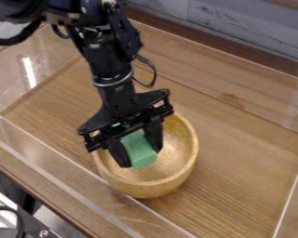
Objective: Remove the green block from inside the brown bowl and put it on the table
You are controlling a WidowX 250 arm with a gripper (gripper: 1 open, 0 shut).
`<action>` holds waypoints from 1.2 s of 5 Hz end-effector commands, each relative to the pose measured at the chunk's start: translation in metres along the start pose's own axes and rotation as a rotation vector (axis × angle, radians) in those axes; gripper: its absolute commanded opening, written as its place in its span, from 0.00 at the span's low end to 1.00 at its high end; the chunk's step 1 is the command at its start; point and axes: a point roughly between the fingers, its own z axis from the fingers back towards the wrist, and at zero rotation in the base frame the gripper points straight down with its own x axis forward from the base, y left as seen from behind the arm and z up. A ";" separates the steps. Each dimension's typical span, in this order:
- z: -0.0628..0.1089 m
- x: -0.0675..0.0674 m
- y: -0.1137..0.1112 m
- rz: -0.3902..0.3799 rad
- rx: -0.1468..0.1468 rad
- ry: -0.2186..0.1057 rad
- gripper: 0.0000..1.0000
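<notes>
Green block inside brown bowl

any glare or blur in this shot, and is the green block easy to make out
Camera view: soft and low-resolution overall; pale glare streaks on the clear acrylic wall at left; the green block reads clearly between the gripper fingers, inside the brown bowl.

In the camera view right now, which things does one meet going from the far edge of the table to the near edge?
Back acrylic wall → bare table → brown bowl, with the hand shut on the green block inside it → front acrylic wall.
</notes>
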 end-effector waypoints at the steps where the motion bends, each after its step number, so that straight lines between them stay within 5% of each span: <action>1: 0.015 0.006 -0.011 -0.003 -0.058 -0.035 0.00; 3: 0.016 0.005 -0.013 -0.006 -0.069 -0.033 0.00; 6: 0.027 0.037 -0.004 0.003 -0.088 -0.016 0.00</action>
